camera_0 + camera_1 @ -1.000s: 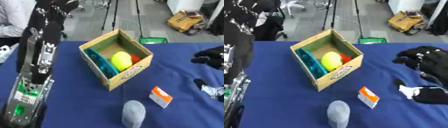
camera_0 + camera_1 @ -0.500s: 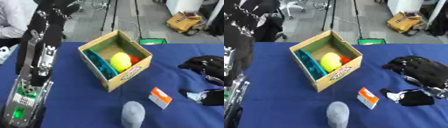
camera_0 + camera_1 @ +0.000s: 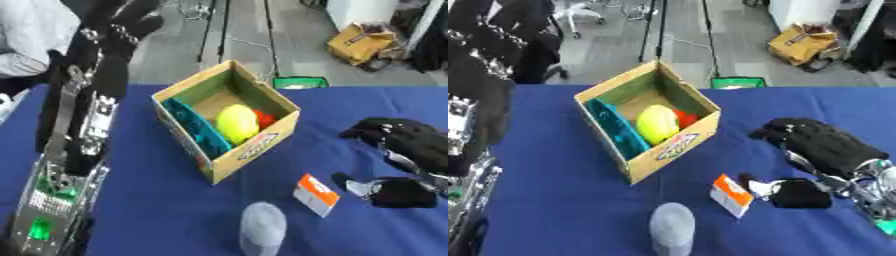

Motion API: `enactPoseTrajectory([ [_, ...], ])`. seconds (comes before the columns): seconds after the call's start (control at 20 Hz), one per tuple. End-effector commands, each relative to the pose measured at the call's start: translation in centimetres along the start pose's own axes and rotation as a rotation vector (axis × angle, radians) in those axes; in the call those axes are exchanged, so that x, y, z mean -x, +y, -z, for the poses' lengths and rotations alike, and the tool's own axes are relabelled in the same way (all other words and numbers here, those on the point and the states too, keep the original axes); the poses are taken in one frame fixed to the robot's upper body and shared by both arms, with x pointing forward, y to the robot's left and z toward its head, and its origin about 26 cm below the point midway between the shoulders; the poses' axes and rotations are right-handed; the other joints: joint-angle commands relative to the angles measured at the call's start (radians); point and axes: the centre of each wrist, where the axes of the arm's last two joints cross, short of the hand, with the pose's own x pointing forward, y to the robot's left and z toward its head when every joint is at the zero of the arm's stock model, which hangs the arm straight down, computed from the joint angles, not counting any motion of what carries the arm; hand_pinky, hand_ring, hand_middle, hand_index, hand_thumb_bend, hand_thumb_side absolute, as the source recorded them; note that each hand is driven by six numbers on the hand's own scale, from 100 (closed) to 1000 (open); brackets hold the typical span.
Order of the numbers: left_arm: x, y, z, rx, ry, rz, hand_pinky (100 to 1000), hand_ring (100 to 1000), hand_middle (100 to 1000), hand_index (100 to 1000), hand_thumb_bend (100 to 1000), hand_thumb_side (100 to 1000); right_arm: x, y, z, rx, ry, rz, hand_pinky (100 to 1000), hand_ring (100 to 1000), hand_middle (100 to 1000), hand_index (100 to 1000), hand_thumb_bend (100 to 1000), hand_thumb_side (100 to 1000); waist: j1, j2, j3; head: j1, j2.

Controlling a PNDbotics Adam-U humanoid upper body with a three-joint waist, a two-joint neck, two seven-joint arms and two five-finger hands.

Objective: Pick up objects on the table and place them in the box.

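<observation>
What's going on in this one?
A humanoid robot is clearing a blue table into a cardboard box. The box already holds a yellow object, a red one and a teal one. The right hand reaches in from the right, fingers open, beside a small orange-and-white carton; it holds nothing. A grey rounded object lies near the front edge. The left arm is raised on the left.

- Box (image 3: 646,134) on surface (image 3: 553,200), left of centre; 3 items inside.
- Small carton (image 3: 731,195) on surface, near side, right of box.
- Rounded object (image 3: 672,231) nearest, left of carton.
- Right hand (image 3: 822,148) just right of carton.
- Left arm (image 3: 74,140) left of box.
</observation>
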Motion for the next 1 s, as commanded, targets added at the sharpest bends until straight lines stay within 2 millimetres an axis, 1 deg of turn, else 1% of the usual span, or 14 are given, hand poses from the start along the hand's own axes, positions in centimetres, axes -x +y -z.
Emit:
enactPoseTrajectory([
  [0.05,-0.3,-0.1,0.4,0.003,-0.013,-0.005,934,960,1000,1000,100,813,0.2,-0.5,0.4,-0.003,0.004,-0.036,903,939,842,947,344,899,-0.003,-0.024,-0.003,-0.002,-0.016],
  [0.3,-0.3,-0.1,0.4,0.001,-0.011,-0.009,933,960,1000,1000,100,812,0.0,0.4,0.9,-0.051,-0.006,-0.035,901,943,842,951,334,895,-0.002,-0.025,0.0,-0.011,-0.022],
  [0.5,-0.3,-0.1,0.4,-0.001,-0.01,-0.01,933,963,1000,1000,100,811,-0.4,0.7,1.3,-0.081,-0.016,-0.045,893,941,844,951,319,912,0.0,-0.025,0.0,-0.013,-0.021],
  [0.75,-0.3,-0.2,0.4,-0.003,-0.01,-0.013,933,964,999,1000,100,810,-0.8,1.0,1.9,-0.114,-0.025,-0.047,891,943,851,957,314,912,0.002,-0.025,0.001,-0.012,-0.022],
  [1.0,-0.3,-0.2,0.4,-0.003,-0.009,-0.015,933,965,998,1000,100,810,-1.0,1.3,2.4,-0.13,-0.017,-0.079,893,949,863,959,289,948,0.003,-0.024,0.001,-0.013,-0.015],
])
